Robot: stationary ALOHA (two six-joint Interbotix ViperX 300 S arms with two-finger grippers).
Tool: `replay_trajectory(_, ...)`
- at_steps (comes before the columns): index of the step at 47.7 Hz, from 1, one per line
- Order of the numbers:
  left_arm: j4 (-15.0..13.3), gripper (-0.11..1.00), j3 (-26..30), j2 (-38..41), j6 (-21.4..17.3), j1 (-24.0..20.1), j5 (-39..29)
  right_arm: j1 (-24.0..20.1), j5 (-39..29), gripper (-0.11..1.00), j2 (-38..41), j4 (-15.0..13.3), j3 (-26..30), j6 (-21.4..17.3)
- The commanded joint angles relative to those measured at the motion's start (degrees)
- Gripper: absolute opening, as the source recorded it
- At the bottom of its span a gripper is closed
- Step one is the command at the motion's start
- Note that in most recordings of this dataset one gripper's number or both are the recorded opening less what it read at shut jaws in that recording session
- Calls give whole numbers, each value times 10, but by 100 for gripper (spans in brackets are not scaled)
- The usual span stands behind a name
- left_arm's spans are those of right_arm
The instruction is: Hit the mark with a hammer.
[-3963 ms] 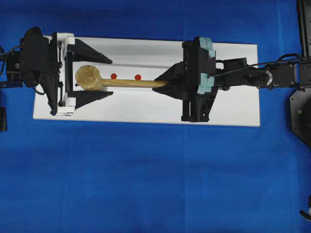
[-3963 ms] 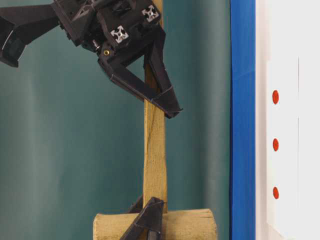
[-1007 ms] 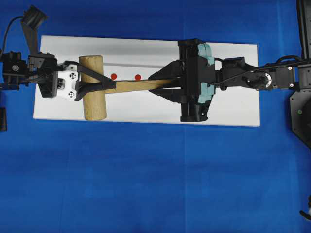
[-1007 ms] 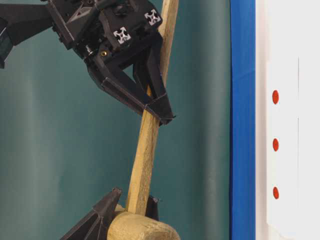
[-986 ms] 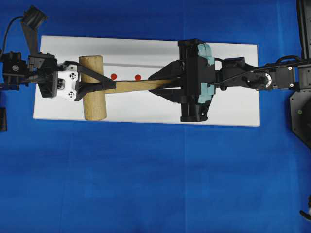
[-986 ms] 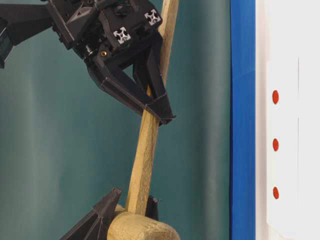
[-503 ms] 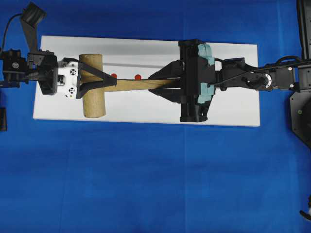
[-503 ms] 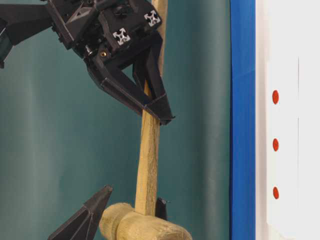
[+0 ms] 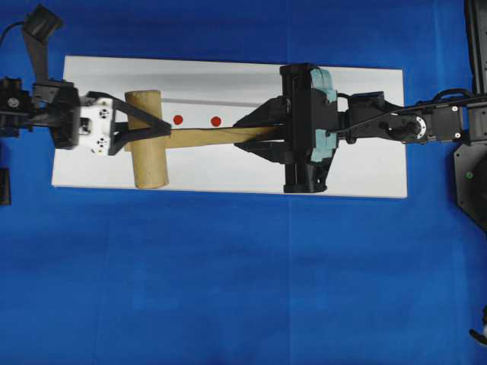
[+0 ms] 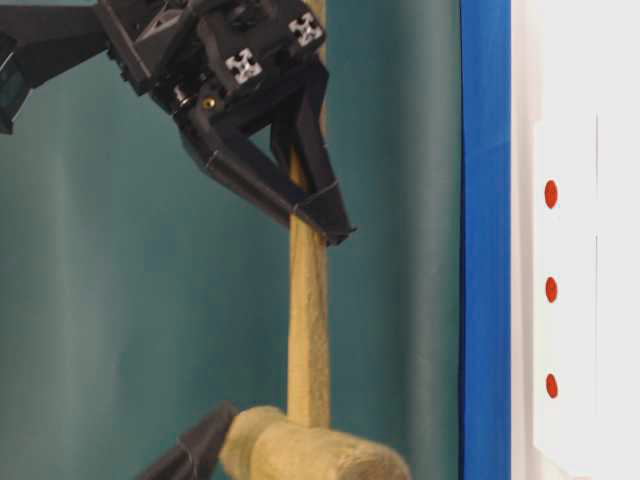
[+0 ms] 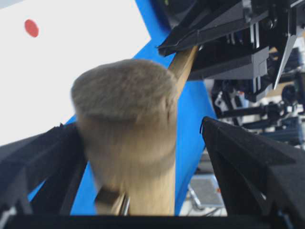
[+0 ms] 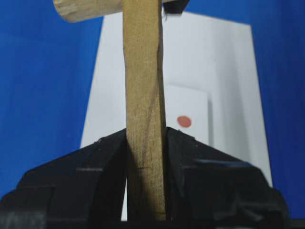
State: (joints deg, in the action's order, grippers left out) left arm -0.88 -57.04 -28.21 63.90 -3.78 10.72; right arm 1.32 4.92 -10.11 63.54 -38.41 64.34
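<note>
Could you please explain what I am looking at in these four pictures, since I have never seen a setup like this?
This is a robot with two arms, seen by four cameras at one moment. One camera looks straight down, one looks from table level, and one rides on each wrist.

A white board lies on a blue cloth. Red dots are marked on the board; they are what is to be struck.

The right tool is shut on the handle of a wooden hammer, as the right wrist view shows up close. The left tool is open, its fingers either side of the hammer head without clamping it.

The hammer hangs above the board and is not on any dot yet.
</note>
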Motion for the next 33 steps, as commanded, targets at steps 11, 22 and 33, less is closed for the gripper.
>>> replay_trajectory(11,0,90,-47,-110,2,-2,-51,1,5,8,-32,12,-11,-2)
replay_trajectory(22,0,89,-68,-188,2,-2,-122,1,5,8,-33,13,-11,-2)
replay_trajectory(33,2,89,-71,-212,-7,-3,-146,1,5,8,-33,17,-9,-3)
